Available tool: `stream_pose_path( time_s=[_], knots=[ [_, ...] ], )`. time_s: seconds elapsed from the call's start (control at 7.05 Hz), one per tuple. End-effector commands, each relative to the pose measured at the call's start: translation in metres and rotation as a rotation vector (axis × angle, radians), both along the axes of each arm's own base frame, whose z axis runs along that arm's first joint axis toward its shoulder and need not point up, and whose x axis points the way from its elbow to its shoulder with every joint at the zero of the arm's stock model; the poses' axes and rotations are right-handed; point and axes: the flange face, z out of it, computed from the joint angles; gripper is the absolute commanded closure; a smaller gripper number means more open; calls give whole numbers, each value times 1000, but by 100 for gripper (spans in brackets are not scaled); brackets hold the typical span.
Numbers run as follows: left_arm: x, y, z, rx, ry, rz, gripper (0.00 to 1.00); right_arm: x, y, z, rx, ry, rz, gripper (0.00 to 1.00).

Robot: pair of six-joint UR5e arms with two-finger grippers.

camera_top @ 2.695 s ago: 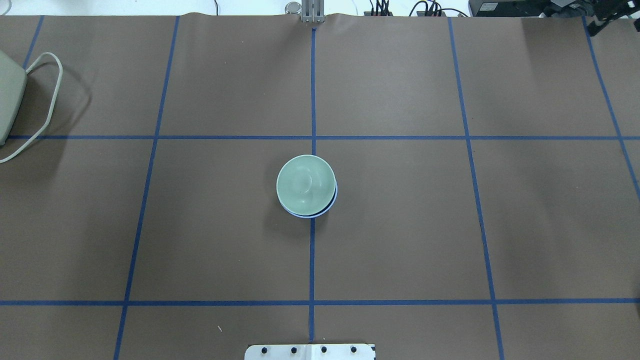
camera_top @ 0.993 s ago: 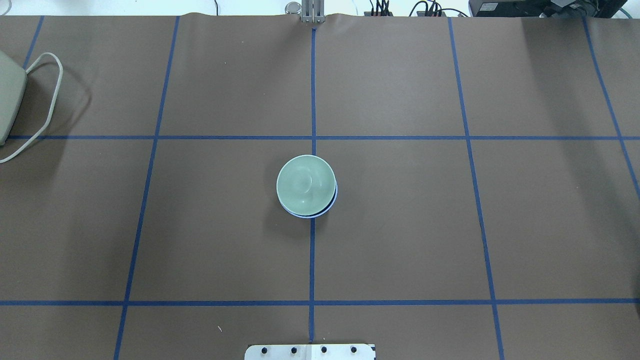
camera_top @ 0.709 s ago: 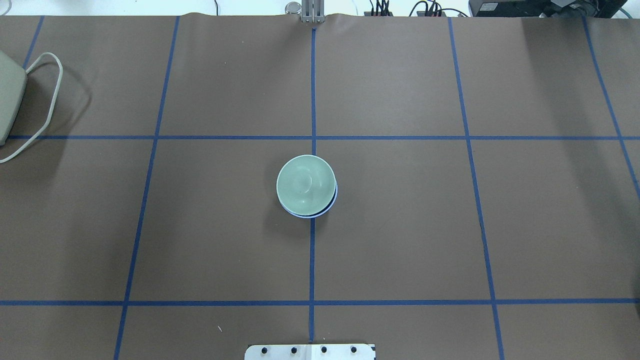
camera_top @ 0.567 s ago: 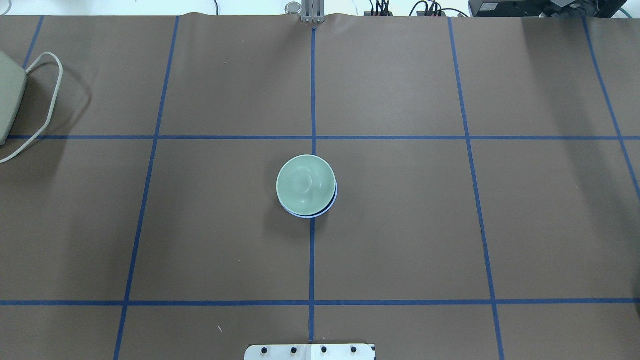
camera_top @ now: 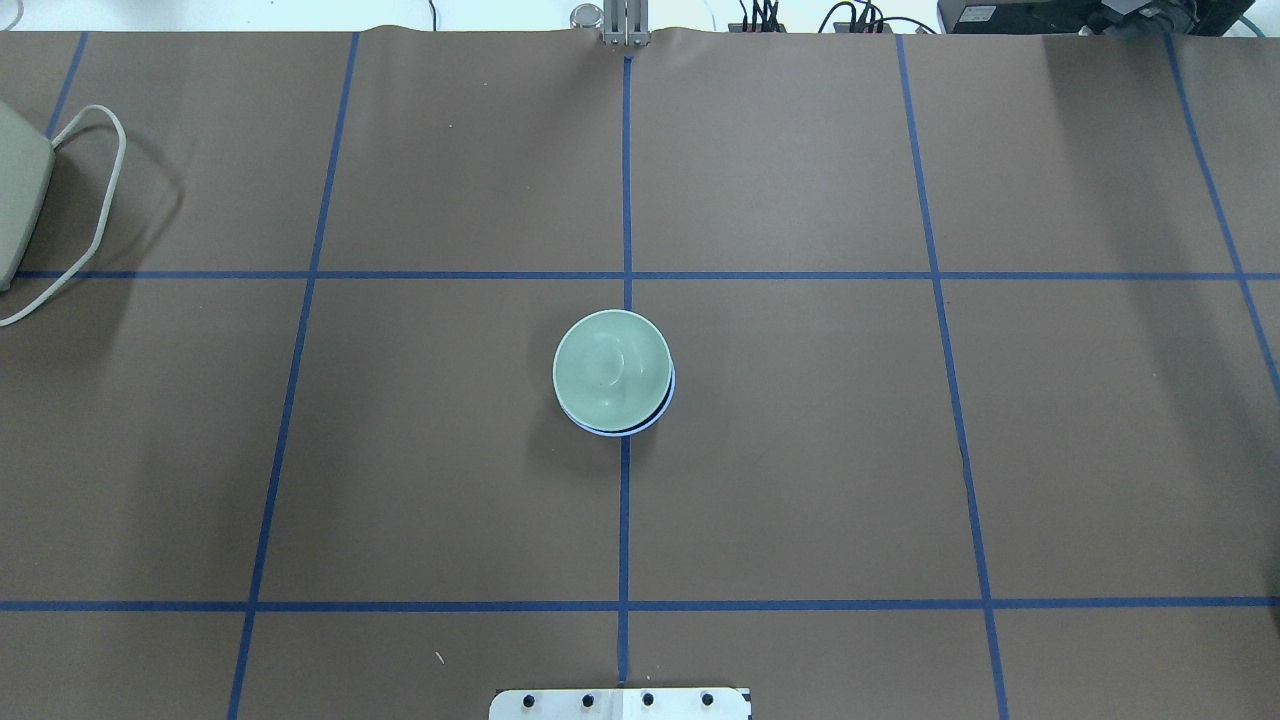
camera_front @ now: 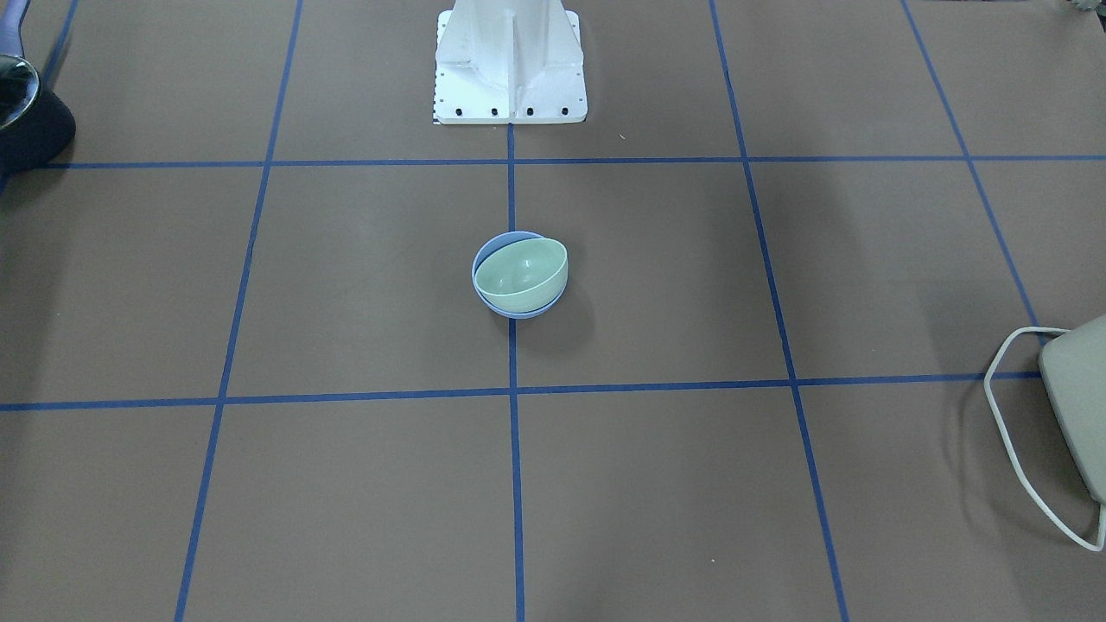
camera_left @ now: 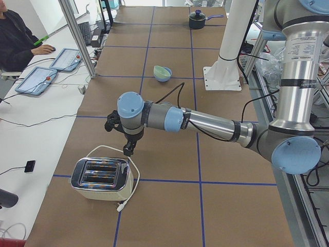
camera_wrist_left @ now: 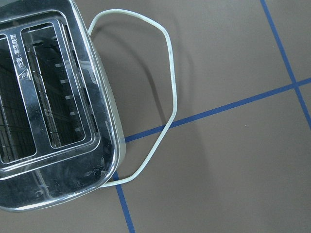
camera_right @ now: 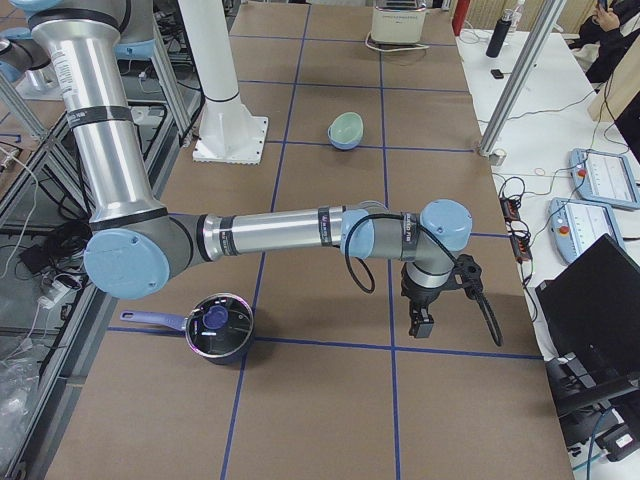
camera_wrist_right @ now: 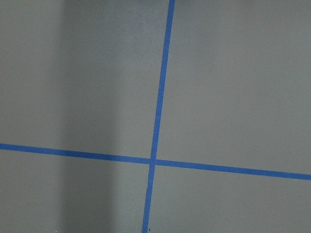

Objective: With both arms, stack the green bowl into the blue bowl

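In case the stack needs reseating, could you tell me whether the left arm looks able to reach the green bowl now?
Probably yes: the left gripper hangs by the toaster, and nothing stands between it and the green bowl, nested in the blue bowl.

The green bowl (camera_front: 521, 274), pale mint and plain, sits nested inside the pale blue bowl (camera_front: 494, 247). Both are open side up near the middle of the tabletop, well away from every edge. The green one lies slightly askew, so a crescent of blue rim shows on the robot's side. The left arm (camera_left: 205, 122) and right arm (camera_right: 270, 235) stretch high toward opposite ends, well apart from the bowls.
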Motion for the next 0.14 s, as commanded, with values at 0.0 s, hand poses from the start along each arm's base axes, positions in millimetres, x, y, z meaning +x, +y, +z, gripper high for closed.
stream_pose_path(
  time_s=[0.0],
  knots=[
    [0,0,0,0,0,0,3,-1,0,0,0,-1,-1,0]
  ],
)
